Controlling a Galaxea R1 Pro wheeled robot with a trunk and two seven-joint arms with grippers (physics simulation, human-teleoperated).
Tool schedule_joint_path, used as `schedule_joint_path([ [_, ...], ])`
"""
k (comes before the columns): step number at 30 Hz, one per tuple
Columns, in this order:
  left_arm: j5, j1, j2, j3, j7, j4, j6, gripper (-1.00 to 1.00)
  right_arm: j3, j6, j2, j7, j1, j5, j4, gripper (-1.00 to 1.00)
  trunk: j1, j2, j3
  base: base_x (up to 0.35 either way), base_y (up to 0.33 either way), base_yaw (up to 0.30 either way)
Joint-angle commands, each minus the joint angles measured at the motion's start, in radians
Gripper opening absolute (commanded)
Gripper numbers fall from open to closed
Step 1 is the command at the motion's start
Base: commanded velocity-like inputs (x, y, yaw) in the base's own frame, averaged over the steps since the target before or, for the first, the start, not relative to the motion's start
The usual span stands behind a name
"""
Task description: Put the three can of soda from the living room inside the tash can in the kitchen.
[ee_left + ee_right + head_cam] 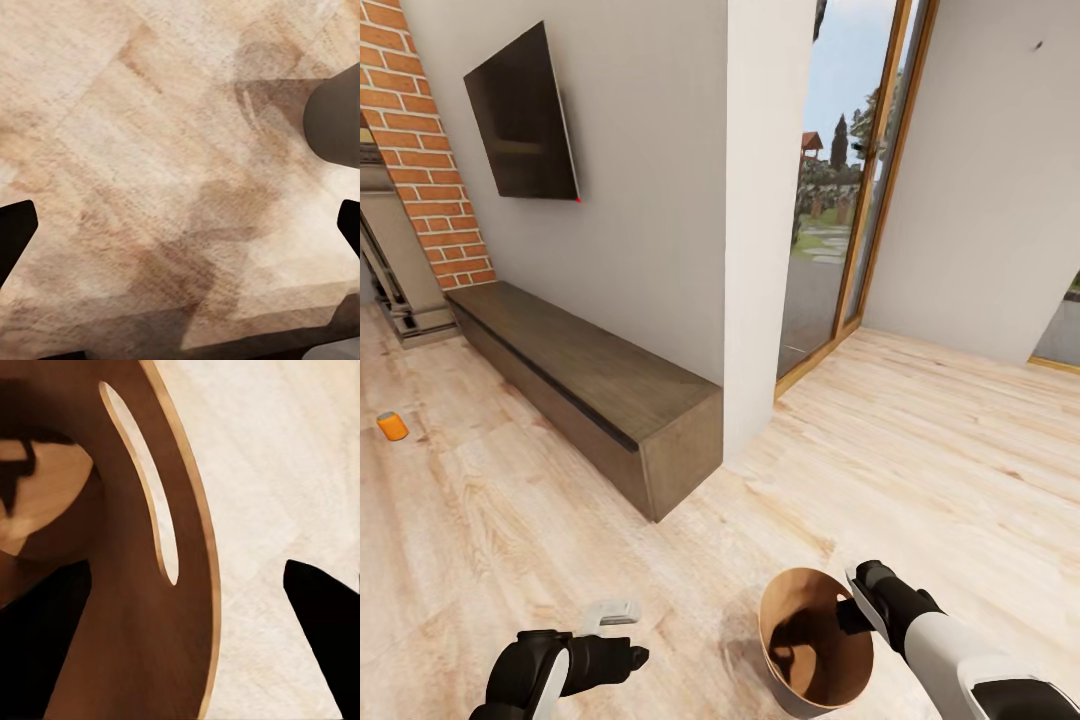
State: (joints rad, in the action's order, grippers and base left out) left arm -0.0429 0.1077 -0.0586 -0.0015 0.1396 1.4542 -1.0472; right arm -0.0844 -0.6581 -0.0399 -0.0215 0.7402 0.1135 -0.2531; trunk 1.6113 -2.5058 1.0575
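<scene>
Head view: the right claw (857, 597) is gripping the rim of the trash can (800, 672), apparently carrying the bin along so that cans can be dropped in where they lie. One orange soda can (392, 426) is lying on the floor (920, 440), well apart, near the brick chimney (420, 150).

Left wrist view: the left claw (180, 232) is hanging released, fingers spread wide over the planks, presumably free for picking.

Right wrist view: the bin wall (150, 660) is sitting between the two fingers, one inside and one outside.

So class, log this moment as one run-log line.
place: living room | right gripper: astride the trash can rim, carrying it | left gripper: open, empty | orange soda can: on floor, far left
</scene>
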Motion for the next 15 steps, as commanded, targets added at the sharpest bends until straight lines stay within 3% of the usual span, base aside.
schedule_joint_path([
  [1,0.000,0.000,0.000,0.000,0.000,0.000,0.000,1.00,0.000,0.000,0.000,0.000,0.000,0.000,0.000,-1.00,0.000,0.000,0.000,0.000,0.000,0.000],
  [9,0.000,0.000,0.000,-0.001,0.000,0.005,0.000,1.00,0.000,0.000,0.000,0.000,0.000,0.000,0.000,-1.00,0.000,0.000,0.000,0.000,0.000,0.000],
  [15,0.000,-0.002,0.001,-0.005,0.001,0.007,0.000,1.00,-0.001,0.000,0.000,0.000,0.000,0.000,0.000,-1.00,-0.003,0.001,-0.023,0.000,0.000,0.000],
])
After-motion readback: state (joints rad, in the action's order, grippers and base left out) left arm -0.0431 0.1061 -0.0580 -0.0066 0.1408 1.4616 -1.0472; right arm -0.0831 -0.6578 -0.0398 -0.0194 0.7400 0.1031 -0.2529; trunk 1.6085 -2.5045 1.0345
